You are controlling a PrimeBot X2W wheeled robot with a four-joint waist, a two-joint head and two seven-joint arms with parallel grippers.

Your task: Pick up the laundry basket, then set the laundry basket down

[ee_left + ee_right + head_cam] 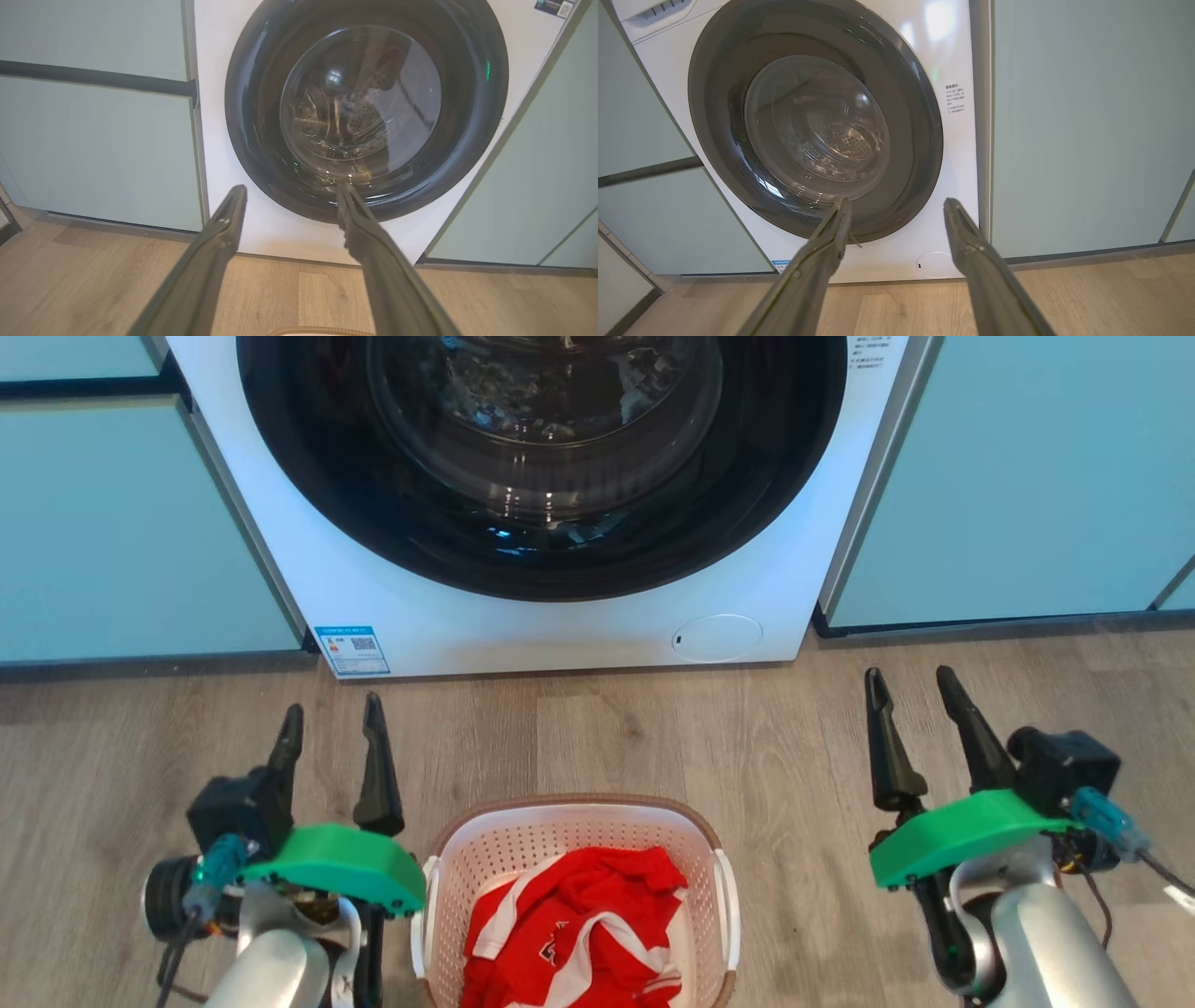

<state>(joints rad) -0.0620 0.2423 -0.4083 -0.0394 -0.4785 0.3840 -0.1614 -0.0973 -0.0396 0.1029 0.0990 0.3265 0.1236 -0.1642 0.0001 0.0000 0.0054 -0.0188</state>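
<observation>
A cream-white laundry basket (523, 845) with a brown rim sits on the wooden floor (653, 728) directly in front of a front-loading washing machine (579, 630). It lies low in the head view, between the robot's two arms, with a crumpled red-and-white garment (579, 924) inside it. The left gripper (334, 705) hovers just beside the basket's left handle (428, 896), its two dark fingers spread and pointing toward the machine, nothing between them. The right gripper (908, 674) hangs farther out, well apart from the right handle (726, 896), its jaws likewise parted and empty. Both wrist views look past the spread fingers at the machine's dark glass door, with pale green cabinet fronts (131, 523) on either side. A sliver of the basket's rim shows at the bottom edge of the left wrist view.

The basket rests on the floor untouched, so the pick-up appears not to have begun and the task seems to be at the approach stage. The next move likely calls for both arms to drop and turn inward, the right one covering more ground, until each pair of fingers brackets a side handle or the rim. They would then need to close evenly so the load lifts level and the garment does not spill
</observation>
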